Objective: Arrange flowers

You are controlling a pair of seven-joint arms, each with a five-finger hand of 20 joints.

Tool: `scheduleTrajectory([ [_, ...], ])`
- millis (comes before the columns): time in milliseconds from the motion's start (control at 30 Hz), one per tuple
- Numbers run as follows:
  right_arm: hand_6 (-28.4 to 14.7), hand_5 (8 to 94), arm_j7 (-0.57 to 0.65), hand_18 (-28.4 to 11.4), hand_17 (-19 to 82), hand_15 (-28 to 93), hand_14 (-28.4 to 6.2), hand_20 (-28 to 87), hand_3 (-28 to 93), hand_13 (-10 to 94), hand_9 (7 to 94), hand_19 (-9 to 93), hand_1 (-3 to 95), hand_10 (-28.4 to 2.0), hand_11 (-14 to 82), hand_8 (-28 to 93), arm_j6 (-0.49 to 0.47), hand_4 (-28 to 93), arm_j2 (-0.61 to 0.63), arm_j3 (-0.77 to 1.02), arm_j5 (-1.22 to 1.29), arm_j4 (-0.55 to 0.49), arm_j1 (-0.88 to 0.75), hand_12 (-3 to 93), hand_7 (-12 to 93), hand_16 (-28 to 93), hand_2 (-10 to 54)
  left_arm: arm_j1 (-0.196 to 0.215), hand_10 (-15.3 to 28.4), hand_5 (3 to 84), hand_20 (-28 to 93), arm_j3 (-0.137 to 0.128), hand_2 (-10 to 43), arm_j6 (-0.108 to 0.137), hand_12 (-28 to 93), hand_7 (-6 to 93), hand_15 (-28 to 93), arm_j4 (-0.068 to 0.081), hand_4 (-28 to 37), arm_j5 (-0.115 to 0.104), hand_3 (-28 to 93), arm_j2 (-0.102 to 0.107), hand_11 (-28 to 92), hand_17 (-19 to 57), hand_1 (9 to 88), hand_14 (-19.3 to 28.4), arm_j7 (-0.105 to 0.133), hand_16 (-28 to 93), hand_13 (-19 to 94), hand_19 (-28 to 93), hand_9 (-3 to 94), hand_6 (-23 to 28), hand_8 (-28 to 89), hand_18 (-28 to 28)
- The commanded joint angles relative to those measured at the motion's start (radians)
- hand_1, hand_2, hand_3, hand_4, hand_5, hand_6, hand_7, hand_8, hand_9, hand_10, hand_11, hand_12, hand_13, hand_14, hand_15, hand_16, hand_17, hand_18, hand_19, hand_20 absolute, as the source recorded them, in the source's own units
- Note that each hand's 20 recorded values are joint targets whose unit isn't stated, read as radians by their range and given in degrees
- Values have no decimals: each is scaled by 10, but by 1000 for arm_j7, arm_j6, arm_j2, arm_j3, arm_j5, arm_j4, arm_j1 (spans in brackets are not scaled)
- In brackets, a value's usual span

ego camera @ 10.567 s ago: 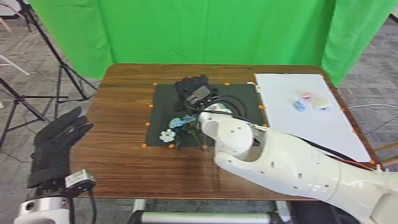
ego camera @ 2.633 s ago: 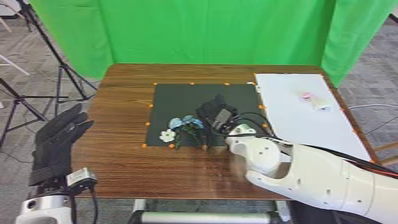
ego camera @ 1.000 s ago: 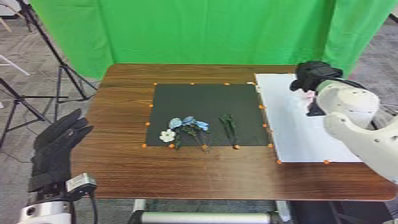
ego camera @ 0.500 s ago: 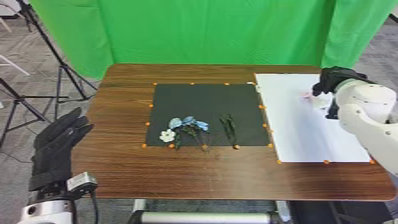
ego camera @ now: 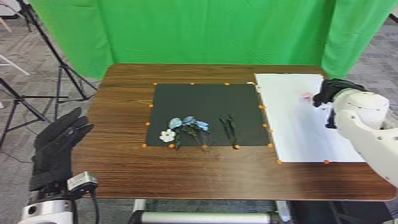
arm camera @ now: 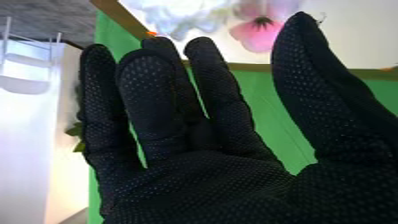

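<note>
In the head view my right hand (ego camera: 334,96) is over the right part of the white board, beside a pink flower (ego camera: 307,95) and a pale flower it partly covers. My right hand (arm camera: 195,170) has straight fingers in the right wrist view, with the pink flower (arm camera: 256,31) and a whitish-blue flower (arm camera: 182,15) beyond the fingertips. My left hand (ego camera: 60,142) stays off the table's left edge, fingers straight. Blue flowers (ego camera: 188,122), a white flower (ego camera: 167,135) and green stems (ego camera: 229,131) lie on the dark mat (ego camera: 204,100).
The white board (ego camera: 306,140) lies along the right side of the brown table (ego camera: 178,175). Orange dots mark the edges of mat and board. A green curtain (ego camera: 213,35) hangs behind the table; a tripod (ego camera: 60,55) stands at the left.
My right hand has left the mat for the white board, then shifted nearer the board's right edge and slightly toward the front. Green stems now show on the mat. The left hand has stayed still.
</note>
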Motion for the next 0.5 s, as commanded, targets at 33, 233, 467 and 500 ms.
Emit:
scheduleTrajectory([
  [33, -72, 493, 26, -206, 260, 822, -109, 31, 861, 602, 499, 847, 302, -201, 199, -116, -38, -264, -5, 7, -3, 14, -20, 160, 194, 155, -41, -2, 189, 387, 40, 2, 40, -10, 61, 170, 634, -1, -192, 7, 824, -10, 375, -105, 269, 258, -11, -172, 229, 562, 324, 101, -113, 207],
  [233, -65, 505, 19, -205, 264, 821, -106, 32, 860, 610, 532, 848, 312, -187, 210, -119, -81, -265, -23, 15, -23, 25, -23, 161, 194, 154, -41, -1, 188, 387, 40, 1, 40, -10, 62, 171, 634, -2, -192, 6, 824, -10, 376, -105, 270, 258, -10, -172, 230, 562, 324, 100, -113, 207],
  [467, -51, 536, 13, -202, 273, 813, -98, 30, 852, 628, 584, 851, 334, -162, 247, -124, -80, -272, -28, -13, -65, 35, -18, 165, 211, 154, -44, -4, 189, 387, 40, -3, 40, -18, 61, 170, 635, -3, -191, 18, 824, -25, 377, -105, 269, 258, -23, -173, 230, 562, 324, 101, -113, 206],
  [500, -45, 550, 12, -200, 277, 811, -96, 30, 846, 634, 600, 852, 345, -154, 259, -128, -70, -275, -25, -26, -75, 38, -14, 166, 219, 155, -44, -3, 190, 387, 40, -3, 40, -17, 60, 170, 635, -2, -190, 15, 824, -21, 377, -105, 269, 258, -19, -173, 230, 562, 324, 101, -113, 206],
])
